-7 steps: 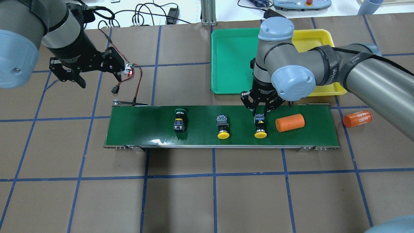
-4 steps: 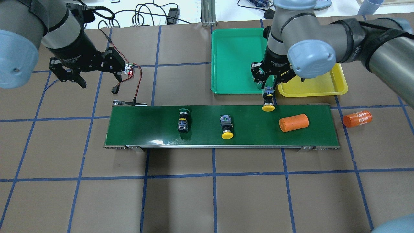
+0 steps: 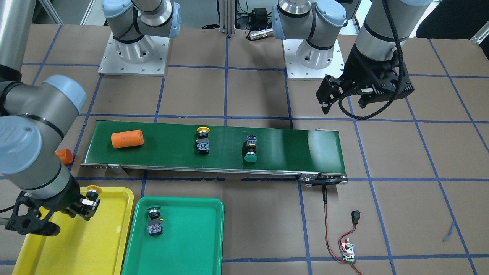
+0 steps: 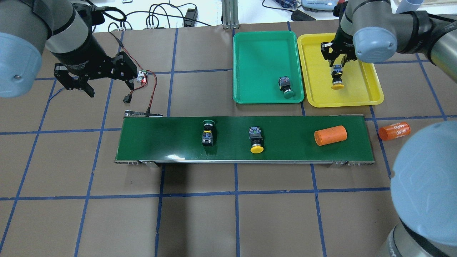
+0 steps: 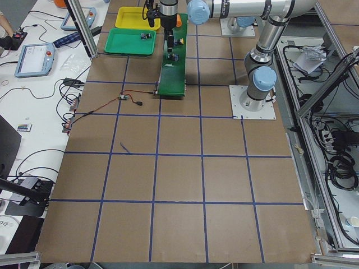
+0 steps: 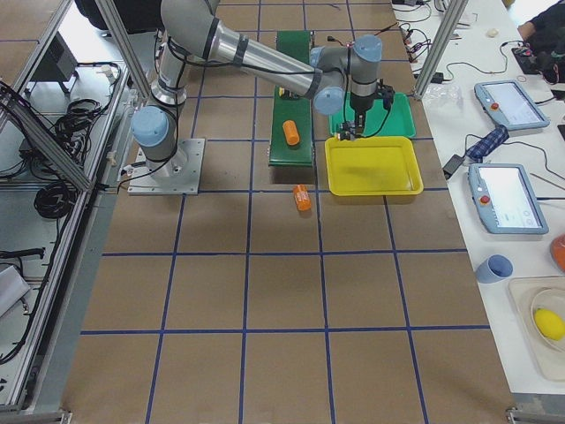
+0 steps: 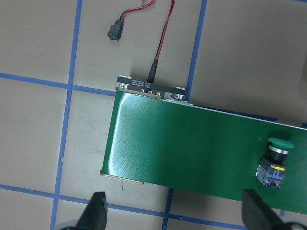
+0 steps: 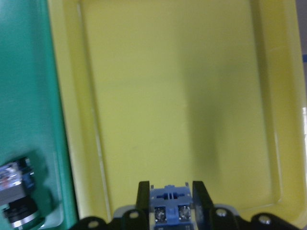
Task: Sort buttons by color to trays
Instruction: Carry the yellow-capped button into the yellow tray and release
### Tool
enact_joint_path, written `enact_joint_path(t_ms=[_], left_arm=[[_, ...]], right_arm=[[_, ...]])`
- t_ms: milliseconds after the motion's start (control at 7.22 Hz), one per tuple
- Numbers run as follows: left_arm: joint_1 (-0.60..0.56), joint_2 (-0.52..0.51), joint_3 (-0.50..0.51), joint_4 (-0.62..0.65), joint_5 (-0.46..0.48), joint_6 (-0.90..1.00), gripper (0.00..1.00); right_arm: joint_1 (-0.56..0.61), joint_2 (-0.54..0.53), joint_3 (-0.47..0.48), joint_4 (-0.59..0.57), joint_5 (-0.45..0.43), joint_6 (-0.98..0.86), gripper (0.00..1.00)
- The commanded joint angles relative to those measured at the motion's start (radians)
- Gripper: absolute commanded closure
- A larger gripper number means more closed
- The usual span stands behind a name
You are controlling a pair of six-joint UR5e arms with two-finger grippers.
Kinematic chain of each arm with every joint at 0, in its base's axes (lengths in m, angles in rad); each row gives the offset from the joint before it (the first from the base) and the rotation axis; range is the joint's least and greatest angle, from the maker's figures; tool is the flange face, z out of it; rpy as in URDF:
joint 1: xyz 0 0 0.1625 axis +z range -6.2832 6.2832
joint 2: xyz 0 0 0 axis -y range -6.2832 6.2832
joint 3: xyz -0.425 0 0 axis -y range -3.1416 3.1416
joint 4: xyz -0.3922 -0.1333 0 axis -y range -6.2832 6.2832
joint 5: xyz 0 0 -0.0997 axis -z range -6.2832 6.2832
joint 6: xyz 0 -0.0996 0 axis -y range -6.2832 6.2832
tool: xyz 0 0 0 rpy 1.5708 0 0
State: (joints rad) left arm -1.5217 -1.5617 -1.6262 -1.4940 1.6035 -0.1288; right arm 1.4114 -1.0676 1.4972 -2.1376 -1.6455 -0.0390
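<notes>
My right gripper (image 4: 337,68) is shut on a yellow-capped button (image 4: 337,80) over the yellow tray (image 4: 360,91); the wrist view shows its blue contact block (image 8: 169,207) between the fingers. A green-capped button (image 4: 285,87) lies in the green tray (image 4: 257,53). On the conveyor belt lie a green-capped button (image 4: 208,132) and a yellow-capped button (image 4: 256,140). My left gripper (image 4: 109,85) hangs open and empty beyond the belt's left end, with that green-capped button (image 7: 274,163) at the edge of its wrist view.
The dark green conveyor belt (image 4: 160,141) carries an orange cylinder (image 4: 330,135) near its right end. A second orange cylinder marked 4680 (image 4: 394,130) lies on the table off that end. Red and black wires with a small board (image 4: 142,76) lie near my left gripper.
My right gripper lifted the yellow-capped button off the belt and carried it away over the yellow tray. The things on the belt drifted slightly right. My left arm stayed still.
</notes>
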Motion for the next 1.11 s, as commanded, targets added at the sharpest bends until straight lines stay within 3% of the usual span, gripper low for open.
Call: enact_joint_path(t_ms=[0,277,415,554,831,969], left_arm=[[0.003,-0.001,0.002,-0.028,0.001,0.000,0.00],[0.003,0.003,0.000,-0.031,0.001,0.000,0.00],[0.003,0.006,-0.010,-0.035,0.001,0.000,0.00],[0.003,0.005,-0.003,-0.035,0.001,0.000,0.00],[0.003,0.005,-0.007,-0.035,0.001,0.000,0.00],[0.003,0.003,0.000,-0.034,-0.002,0.000,0.00]], right_arm=[[-0.122,0.067,-0.003,-0.088,-0.008,-0.199,1.00],[-0.150,0.092,-0.002,-0.105,0.004,-0.228,1.00],[-0.150,0.095,-0.002,-0.107,0.006,-0.223,0.40],[-0.150,0.086,0.006,-0.094,0.007,-0.222,0.00],[-0.141,0.011,0.014,-0.037,0.006,-0.217,0.00],[-0.129,-0.070,0.014,0.093,0.024,-0.213,0.00]])
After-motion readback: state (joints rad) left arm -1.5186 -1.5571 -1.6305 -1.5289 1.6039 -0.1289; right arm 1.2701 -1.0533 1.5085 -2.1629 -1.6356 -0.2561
